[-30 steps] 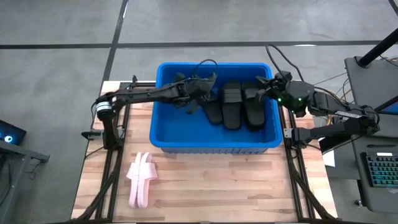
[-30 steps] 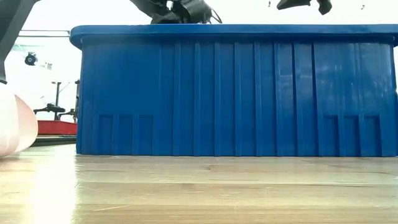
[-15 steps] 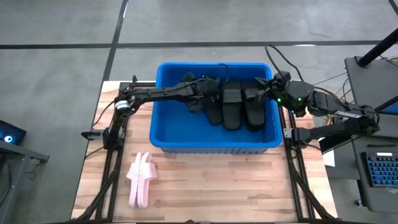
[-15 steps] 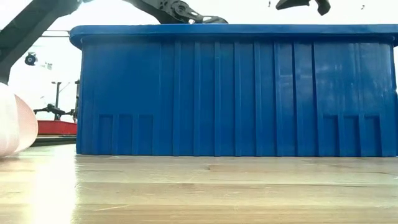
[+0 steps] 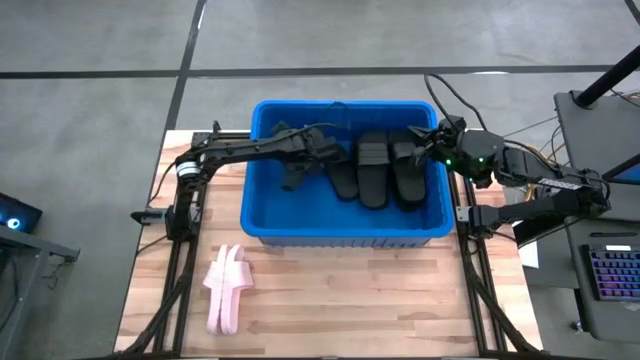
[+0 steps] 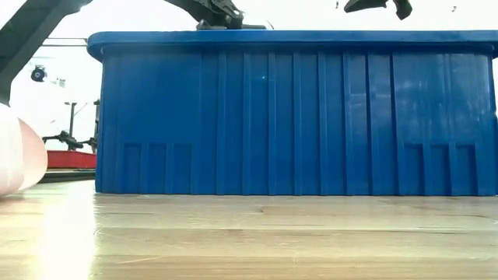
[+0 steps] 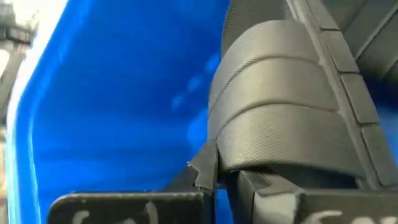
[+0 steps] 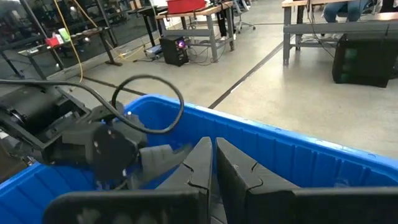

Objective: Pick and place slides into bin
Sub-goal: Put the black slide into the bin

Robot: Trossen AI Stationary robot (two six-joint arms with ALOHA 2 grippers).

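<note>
Black slides lie in the bin; pink slides wait outside it; the left hand and right hand are shut, empty.

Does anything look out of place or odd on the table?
Nothing looks damaged or spilled. Only the pink slides stand out: they lie on the table in front of the bin, while the black slides are already inside.
</note>
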